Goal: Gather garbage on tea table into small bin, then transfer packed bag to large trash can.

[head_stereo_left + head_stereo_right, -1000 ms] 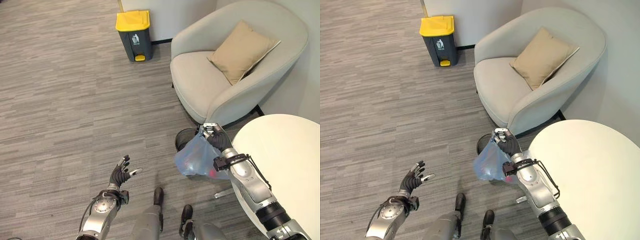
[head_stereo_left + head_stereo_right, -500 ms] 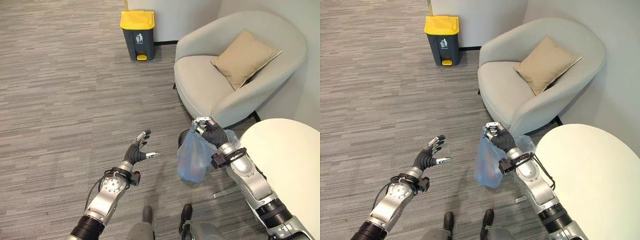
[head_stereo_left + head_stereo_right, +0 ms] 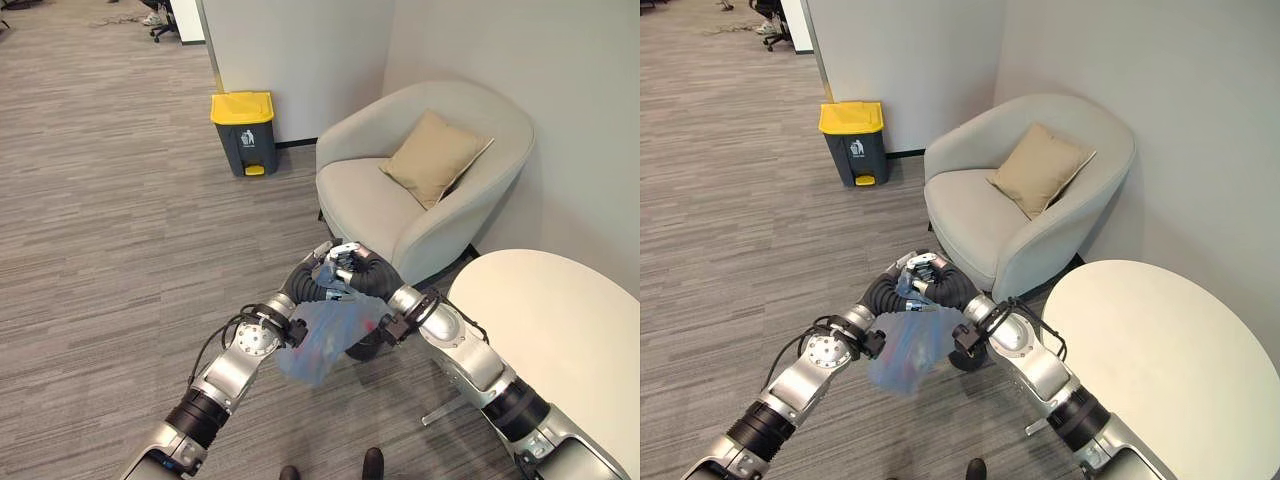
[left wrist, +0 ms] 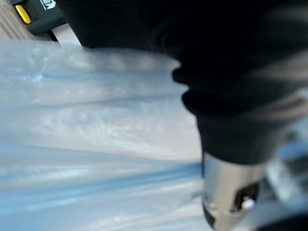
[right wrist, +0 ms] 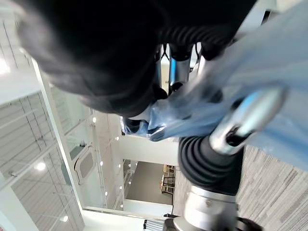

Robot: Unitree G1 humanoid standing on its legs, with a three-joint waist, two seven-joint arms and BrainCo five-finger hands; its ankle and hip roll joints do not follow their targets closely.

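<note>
Right robot hand [image 3: 352, 268] curled round the top of the blue garbage bag [image 3: 318, 342], centre of frame, bag hanging below over the floor. Left robot hand [image 3: 312, 277] meets it at the bag top; cannot tell how its fingers stand. Large trash can [image 3: 244, 133] with yellow lid upper left by the wall, well apart. Armchair [image 3: 420, 190] with tan cushion [image 3: 433, 156] upper right. White table [image 3: 560, 340] lower right.

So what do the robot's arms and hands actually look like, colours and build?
Both arms are silver-grey metal with black bands at the joints and a round silver disc near the left wrist. The left hand and right hand sit under dark ribbed covers, with dark, silver-tipped fingers. Thin black cables loop beside each wrist.
</note>
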